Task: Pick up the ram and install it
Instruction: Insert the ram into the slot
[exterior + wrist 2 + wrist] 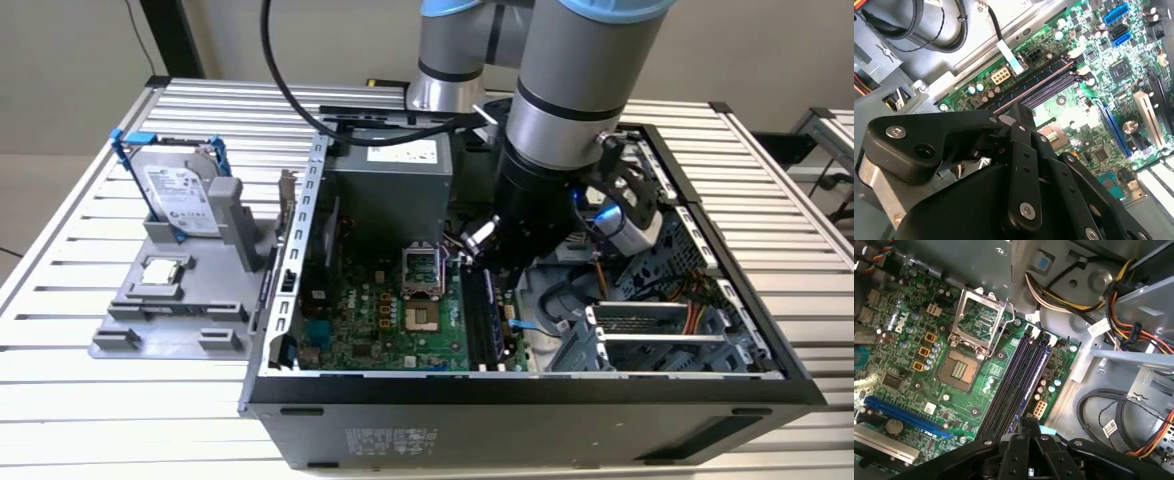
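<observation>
The arm reaches down into the open case (534, 385), and its gripper (1019, 107) hangs just above the four long dark slots (1019, 375) on the green board (914, 365). The jaws look pressed close together. I cannot see the ram clearly, but the slot nearest the board's edge looks filled, so the ram is probably standing there, not between the jaws. So I think the step in hand is the putting-in part: the pick-up looks done and the stick is already in a slot, to be pressed down. This step calls for care. The stick has to sit straight in its slot, lined up end to end, and go down flat, not tipped. Inside the case there is also the open square socket (961, 370) beside the slots and bunches of coloured cables (1154, 340) off to the other side. Out on the table (80, 400), at the exterior view's left, a grey stand (174, 310) holds a drive (180, 190) standing up in a blue frame and a small square chip (160, 270) lying flat. The tall grey post next to the drive holds nothing
</observation>
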Action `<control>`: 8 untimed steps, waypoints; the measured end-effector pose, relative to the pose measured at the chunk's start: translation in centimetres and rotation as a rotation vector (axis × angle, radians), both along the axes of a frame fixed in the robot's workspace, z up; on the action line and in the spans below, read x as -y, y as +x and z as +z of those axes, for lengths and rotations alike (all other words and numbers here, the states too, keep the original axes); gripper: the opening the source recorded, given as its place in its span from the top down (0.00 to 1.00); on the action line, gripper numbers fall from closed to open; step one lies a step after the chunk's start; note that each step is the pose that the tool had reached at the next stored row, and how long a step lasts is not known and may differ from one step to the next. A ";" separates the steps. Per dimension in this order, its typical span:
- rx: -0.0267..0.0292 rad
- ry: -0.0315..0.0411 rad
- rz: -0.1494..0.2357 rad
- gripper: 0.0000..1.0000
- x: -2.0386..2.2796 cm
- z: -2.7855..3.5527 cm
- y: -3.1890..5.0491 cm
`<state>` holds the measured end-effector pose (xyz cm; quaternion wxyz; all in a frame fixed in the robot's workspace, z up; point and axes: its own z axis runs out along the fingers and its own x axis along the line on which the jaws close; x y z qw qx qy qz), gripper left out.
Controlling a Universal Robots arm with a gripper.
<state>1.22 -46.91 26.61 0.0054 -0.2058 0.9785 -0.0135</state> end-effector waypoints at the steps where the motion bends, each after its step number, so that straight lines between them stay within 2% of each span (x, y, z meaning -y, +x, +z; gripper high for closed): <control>1: -0.0001 0.0000 0.008 1.00 0.00 0.00 0.00; 8: -0.0006 0.0001 0.094 1.00 -0.01 0.00 0.00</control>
